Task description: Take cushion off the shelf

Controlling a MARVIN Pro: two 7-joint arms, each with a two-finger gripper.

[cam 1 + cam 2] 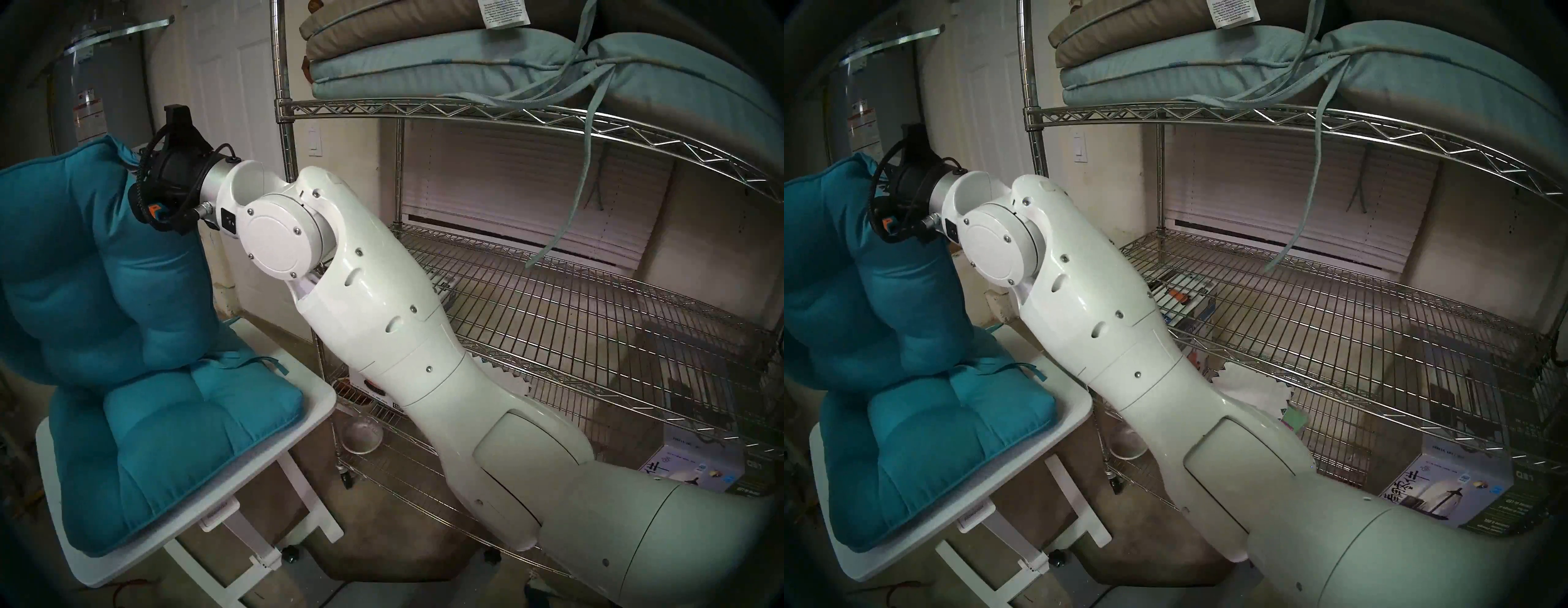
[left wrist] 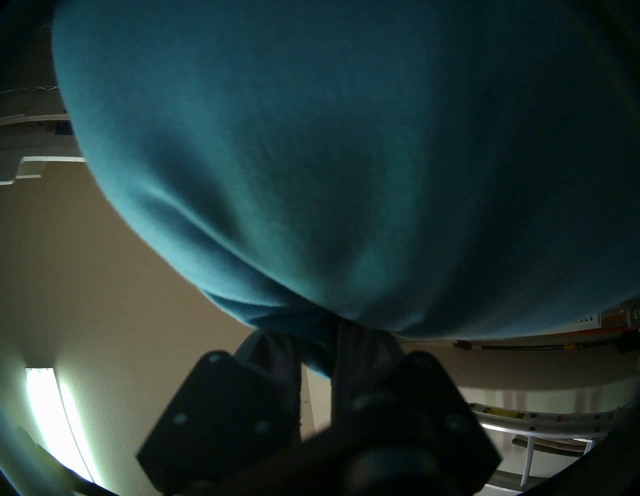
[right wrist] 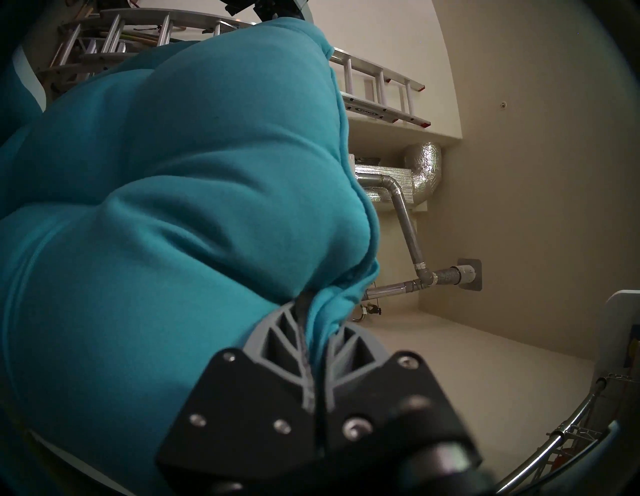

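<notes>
Both grippers, left (image 2: 317, 350) and right (image 3: 320, 332), pinch the teal cushion (image 1: 85, 263) upright above the white table (image 1: 263, 463).

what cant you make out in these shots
- Left gripper: absent from the head views; wrist view dark, fingertips buried in the teal cushion.
- Right gripper: fingertips lost in the teal cushion in the head views.
- Tag on the shelf: print too small.

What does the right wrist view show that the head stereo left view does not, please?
Only the right wrist view shows the right gripper shut on a fold of the teal cushion, plus a ladder and silver duct. Only the head view shows the shelf with pale cushions on it. Both show the teal cushion and part of the white table.
</notes>
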